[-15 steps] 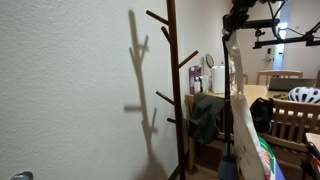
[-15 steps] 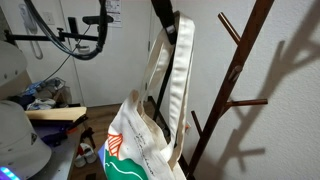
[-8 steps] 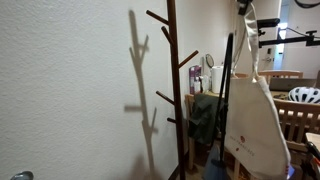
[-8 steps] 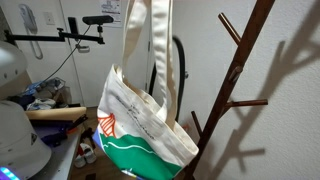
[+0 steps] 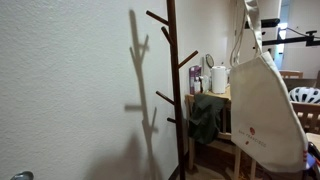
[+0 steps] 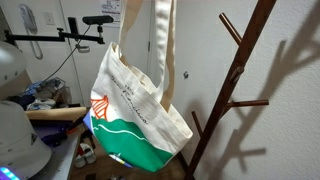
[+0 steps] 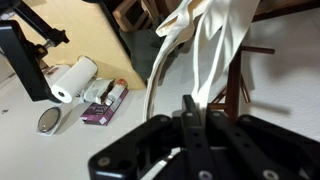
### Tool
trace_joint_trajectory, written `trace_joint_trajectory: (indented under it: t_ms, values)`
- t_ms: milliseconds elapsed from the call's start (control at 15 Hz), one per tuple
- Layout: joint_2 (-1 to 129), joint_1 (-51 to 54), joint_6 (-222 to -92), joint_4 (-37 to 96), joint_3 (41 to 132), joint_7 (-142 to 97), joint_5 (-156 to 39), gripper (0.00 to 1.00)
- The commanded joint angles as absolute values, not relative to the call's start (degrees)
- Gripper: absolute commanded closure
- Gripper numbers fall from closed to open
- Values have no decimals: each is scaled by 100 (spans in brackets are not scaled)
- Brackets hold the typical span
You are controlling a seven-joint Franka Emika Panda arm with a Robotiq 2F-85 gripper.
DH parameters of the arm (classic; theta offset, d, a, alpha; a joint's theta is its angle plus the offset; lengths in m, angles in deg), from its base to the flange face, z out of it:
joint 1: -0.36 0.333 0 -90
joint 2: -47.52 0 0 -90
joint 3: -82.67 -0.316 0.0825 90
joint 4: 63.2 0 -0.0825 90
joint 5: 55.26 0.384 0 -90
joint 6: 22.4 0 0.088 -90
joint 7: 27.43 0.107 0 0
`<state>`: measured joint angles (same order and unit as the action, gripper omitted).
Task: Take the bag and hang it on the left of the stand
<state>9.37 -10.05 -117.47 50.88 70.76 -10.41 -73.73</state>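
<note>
The cream canvas bag hangs in the air by its long handles, to the right of the stand and apart from it. Its plain side with a small red mark faces this exterior view. The printed green and orange side faces the exterior view where the dark brown stand rises at the right. In the wrist view my gripper is shut on the bag's handles, which hang away from the black fingers. The gripper itself is above the top edge of both exterior views.
A wooden table with a white paper roll and a purple box stands behind the stand, with a dark green garment draped over a chair. A white helmet lies at the right. The wrist view shows a paper roll and a small mirror.
The bag has risen and turned from edge-on to showing its flat side. It has swung a little away from the stand.
</note>
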Motion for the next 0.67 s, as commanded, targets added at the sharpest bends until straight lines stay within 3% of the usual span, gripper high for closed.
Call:
trace_joint_trajectory:
  t_ms: [0,600]
  values:
    - [1007,-781,-11691,5050,7193,-943,-7487,95]
    - [2428,-827,-12070,4104,7031,-776,-7950,97]
